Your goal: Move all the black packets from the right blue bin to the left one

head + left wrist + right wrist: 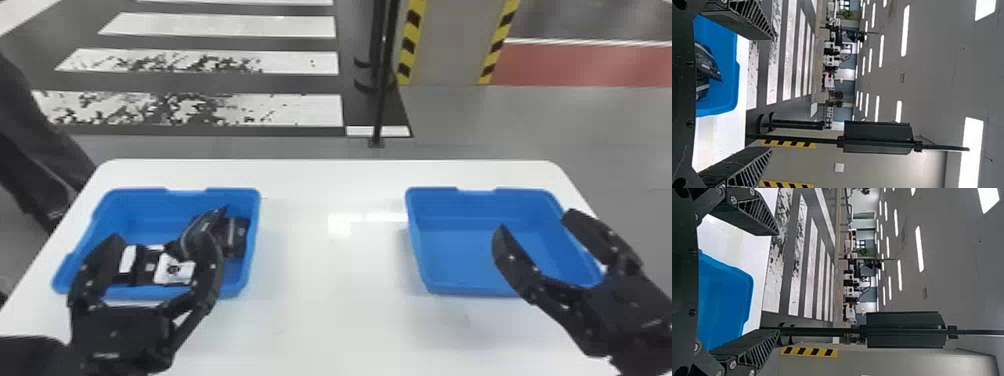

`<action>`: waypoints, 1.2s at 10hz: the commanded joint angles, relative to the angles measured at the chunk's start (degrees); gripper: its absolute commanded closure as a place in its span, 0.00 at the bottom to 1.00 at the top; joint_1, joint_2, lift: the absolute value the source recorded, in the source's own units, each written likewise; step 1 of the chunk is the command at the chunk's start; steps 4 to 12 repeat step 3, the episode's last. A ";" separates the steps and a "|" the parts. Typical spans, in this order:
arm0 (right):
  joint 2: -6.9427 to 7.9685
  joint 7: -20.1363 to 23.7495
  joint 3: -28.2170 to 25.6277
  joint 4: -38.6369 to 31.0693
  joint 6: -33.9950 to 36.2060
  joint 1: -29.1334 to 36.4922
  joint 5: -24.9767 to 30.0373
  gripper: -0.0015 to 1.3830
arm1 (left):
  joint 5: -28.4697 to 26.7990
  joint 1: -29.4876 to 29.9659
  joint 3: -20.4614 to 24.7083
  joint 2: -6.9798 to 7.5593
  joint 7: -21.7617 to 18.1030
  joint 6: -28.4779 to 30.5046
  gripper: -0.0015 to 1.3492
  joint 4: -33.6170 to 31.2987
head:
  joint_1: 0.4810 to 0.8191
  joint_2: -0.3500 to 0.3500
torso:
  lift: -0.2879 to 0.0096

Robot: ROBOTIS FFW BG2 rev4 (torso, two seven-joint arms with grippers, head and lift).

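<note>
Packets in black wrapping lie heaped in the left blue bin (140, 204). One, the raised packet (202, 231), tilts up with its pointed corner towards the far right, its long axis running slantwise across the bin. Just beside it, the banded packet (239, 236) sits near the bin's right wall, its longer side seeming to run from near to far. Closer to the near wall are dark packets (147, 266) with white labels (173, 270); their long axes are hard to make out, partly covered as they are. The left gripper (161, 236) is over this bin, fingers spread wide with nothing clamped. The right gripper (536, 220) is above the right side of the right blue bin (465, 250), its fingers likewise well apart. Both bins stand on the white table (330, 300), well apart from each other
</note>
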 commanded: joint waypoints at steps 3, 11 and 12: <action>0.00 0.00 0.00 -0.02 0.00 0.00 -0.09 0.11 | 0.04 0.00 0.12 -0.15 0.00 -0.27 0.00 0.38 | 0.63 0.46 | 0.50; 0.00 0.00 0.00 -0.02 0.00 0.00 -0.09 0.11 | 0.04 0.00 0.12 -0.15 0.00 -0.27 0.00 0.38 | 0.63 0.46 | 0.50; 0.00 0.00 0.00 -0.02 0.00 0.00 -0.09 0.11 | 0.04 0.00 0.12 -0.15 0.00 -0.27 0.00 0.38 | 0.63 0.46 | 0.50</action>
